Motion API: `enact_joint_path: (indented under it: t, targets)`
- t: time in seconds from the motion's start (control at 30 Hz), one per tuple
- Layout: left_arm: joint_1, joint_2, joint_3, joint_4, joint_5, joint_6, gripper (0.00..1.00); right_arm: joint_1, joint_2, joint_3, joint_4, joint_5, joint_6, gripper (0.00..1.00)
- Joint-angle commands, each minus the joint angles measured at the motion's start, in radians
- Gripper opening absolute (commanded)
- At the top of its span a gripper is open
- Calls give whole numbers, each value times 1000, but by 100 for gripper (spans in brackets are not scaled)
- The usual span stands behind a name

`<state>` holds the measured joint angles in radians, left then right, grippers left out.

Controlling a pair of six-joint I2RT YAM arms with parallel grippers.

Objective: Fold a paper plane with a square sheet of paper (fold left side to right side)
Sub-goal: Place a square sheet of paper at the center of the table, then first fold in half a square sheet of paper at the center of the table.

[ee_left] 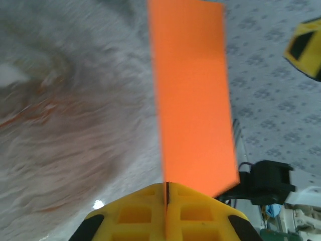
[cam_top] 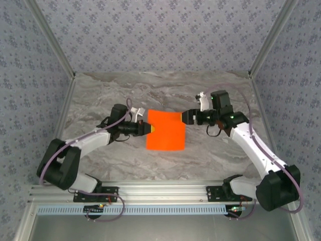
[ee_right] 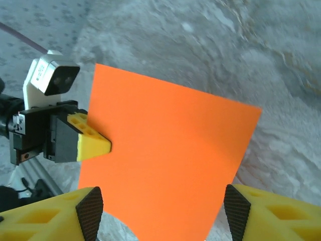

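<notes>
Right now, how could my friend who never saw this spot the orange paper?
Look at the grey marble table and find the middle, between the left arm and the right arm. There the left fingers pinch one edge of a square sheet of paper. It is the only bright orange thing among all that grey.

A: Square sheet of paper (cam_top: 166, 131): bright orange, plain, unmarked.
B: Noted. Desk (cam_top: 110, 90): grey-white marbling with darker veins. Walls (cam_top: 160, 35): blue-grey, small repeating floral print.
A: Left tool (cam_top: 149, 129): yellow fingers. Right tool (ee_right: 160, 203): yellow fingers, black cross-hatched pads (ee_right: 90, 211).
B: Arms (cam_top: 253, 145): white links, black joints. Cable (ee_right: 20, 34): purple.
</notes>
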<state>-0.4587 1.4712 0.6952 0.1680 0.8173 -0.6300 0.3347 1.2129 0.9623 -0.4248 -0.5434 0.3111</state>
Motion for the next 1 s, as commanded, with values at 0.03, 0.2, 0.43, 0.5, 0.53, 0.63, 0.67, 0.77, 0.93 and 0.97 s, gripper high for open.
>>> enact_joint_path:
  t: [0.03,0.2,0.43,0.5,0.53,0.63,0.67,0.77,0.93,0.97]
  targets:
    - [-3,98,10,25,-61,23,0,39,65,-91,163,56,128,51]
    - [-3,208,85,-6,-92,64,0,83,173,-116,241,79,170,28]
    - [-2,272,196,-165,-115,168,0,90,361,-107,308,103,217,13]
    - [-1,266,210,-194,-116,185,0,90,412,-92,285,115,219,13]
    - [-1,264,213,-202,-114,189,0,91,436,-84,273,120,220,13]
    - [-1,261,211,-208,-108,189,0,94,496,-67,244,127,214,13]
    - [-1,260,210,-207,-107,187,0,96,511,-62,237,130,212,13]
    - [-1,256,204,-186,-85,170,7,107,548,-44,202,148,197,13]
    - [-3,228,210,-128,-40,105,33,127,587,-11,108,204,163,13]
    - [-6,221,211,-108,-29,88,36,130,592,-6,96,213,159,13]
